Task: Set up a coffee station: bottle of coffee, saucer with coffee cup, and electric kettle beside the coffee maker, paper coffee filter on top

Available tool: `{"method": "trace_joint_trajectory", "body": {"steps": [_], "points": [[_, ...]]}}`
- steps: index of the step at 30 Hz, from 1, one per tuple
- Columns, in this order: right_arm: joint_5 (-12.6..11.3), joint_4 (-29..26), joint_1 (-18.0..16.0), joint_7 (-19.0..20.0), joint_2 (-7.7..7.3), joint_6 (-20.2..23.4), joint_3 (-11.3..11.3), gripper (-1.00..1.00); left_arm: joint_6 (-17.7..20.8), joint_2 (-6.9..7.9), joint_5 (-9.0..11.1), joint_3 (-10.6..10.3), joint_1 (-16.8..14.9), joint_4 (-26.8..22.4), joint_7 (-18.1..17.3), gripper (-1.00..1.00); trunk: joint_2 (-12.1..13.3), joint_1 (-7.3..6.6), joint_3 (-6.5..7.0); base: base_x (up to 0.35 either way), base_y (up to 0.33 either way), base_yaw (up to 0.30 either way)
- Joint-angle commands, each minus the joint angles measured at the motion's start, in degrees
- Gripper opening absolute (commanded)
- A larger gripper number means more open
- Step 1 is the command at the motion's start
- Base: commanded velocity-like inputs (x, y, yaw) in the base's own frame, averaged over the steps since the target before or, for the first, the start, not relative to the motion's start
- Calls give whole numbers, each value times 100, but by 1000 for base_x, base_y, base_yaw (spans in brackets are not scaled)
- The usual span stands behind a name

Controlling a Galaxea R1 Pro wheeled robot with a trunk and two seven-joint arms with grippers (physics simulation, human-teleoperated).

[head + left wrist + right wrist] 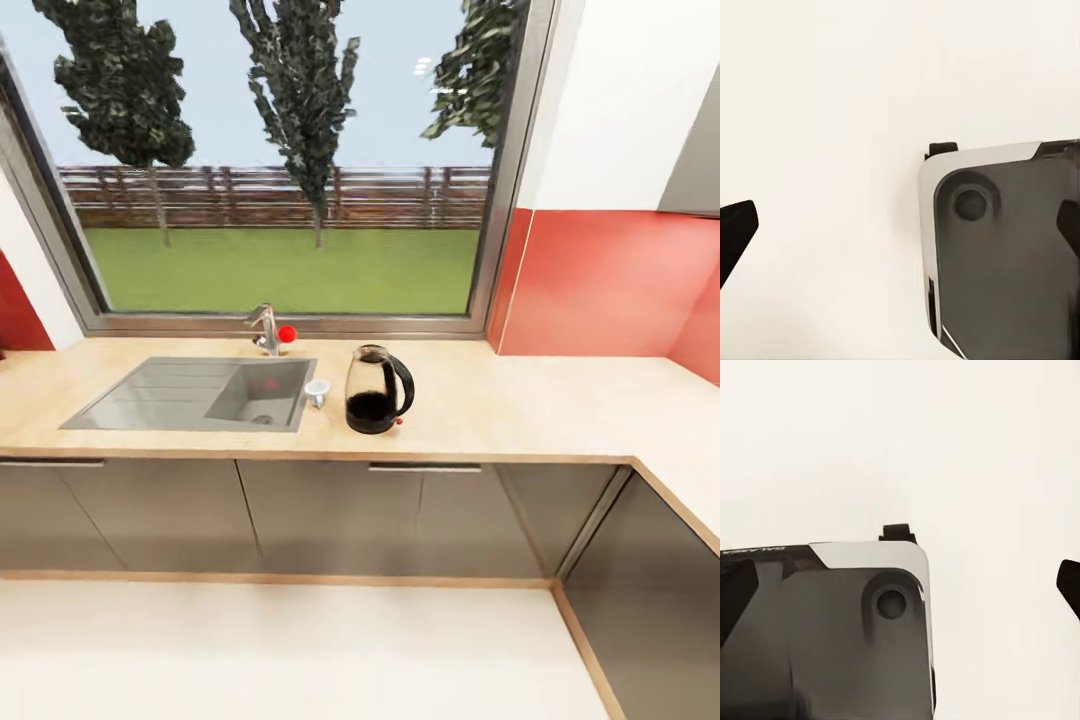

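Note:
The electric kettle [377, 391], clear glass with a dark lower part and a black handle, stands upright on the pale wooden countertop [520, 400] just right of the sink. A small white cup-shaped thing [317, 391] sits between the kettle and the sink basin; I cannot tell whether it is the coffee cup. My left gripper [906, 223] hangs over the pale floor, its dark fingertips [736, 232] wide apart with nothing between them. My right gripper [907, 585] is likewise open above the floor, a fingertip [735, 592] showing at each side edge of the frame.
A grey sink [190, 395] with a faucet [265, 328] and red knob sits under a large window. Grey cabinet doors [330, 515] run below the counter, which turns a corner at the right. My white-and-grey base [1005, 255] appears under both wrists.

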Motion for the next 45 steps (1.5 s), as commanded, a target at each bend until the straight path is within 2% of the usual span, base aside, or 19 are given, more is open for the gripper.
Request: {"method": "trace_joint_trajectory", "body": {"steps": [1, 9, 11, 14, 16, 20, 29, 40, 42, 45], "points": [[-48, -5, -1, -17, 1, -1, 49, 100, -15, -2, -40, 49, -6, 5, -45, 100, -11, 3, -12, 0, 0, 279], [-43, -3, -1, -17, -1, -1, 49, 100, 25, -5, -37, 59, -6, 4, -12, 100, -11, 3, -12, 0, 0, 279], [-43, -3, -1, -18, -1, -1, 49, 100, 153, 0, -18, 118, -6, 4, 75, 100, -11, 3, -12, 0, 0, 279], [-42, -3, -1, -18, -1, -1, 49, 100, 454, -2, 44, 303, -6, 7, 385, 100, -11, 3, -12, 0, 0, 279], [-42, -3, -1, -17, -1, -1, 50, 100, 610, -2, 71, 404, -6, 17, 716, 100, -11, 3, -12, 0, 0, 279], [-42, -3, -1, -22, -4, -1, 49, 100, 704, 37, 89, 471, -6, 112, 1087, 100, -11, 3, -12, 0, 0, 279], [-59, -11, -1, -24, -27, -1, 45, 100, 699, 143, 117, 472, 28, 159, 1238, 100, -11, 3, -14, 0, 0, 109], [-53, -27, -1, -29, -53, -47, 47, 100, 665, 112, 113, 454, 37, 155, 1229, 100, -11, 3, -20, 0, 0, 1], [-52, -168, -1, -32, -79, -229, 43, 100, 658, 97, 99, 437, 38, 149, 1228, 100, -11, 3, -20, 0, 0, 0], [-47, -677, -1, -34, -119, -803, 34, 100, 652, 96, 68, 408, 38, 145, 1228, 100, -11, 3, -20, 0, 0, 0]]}}
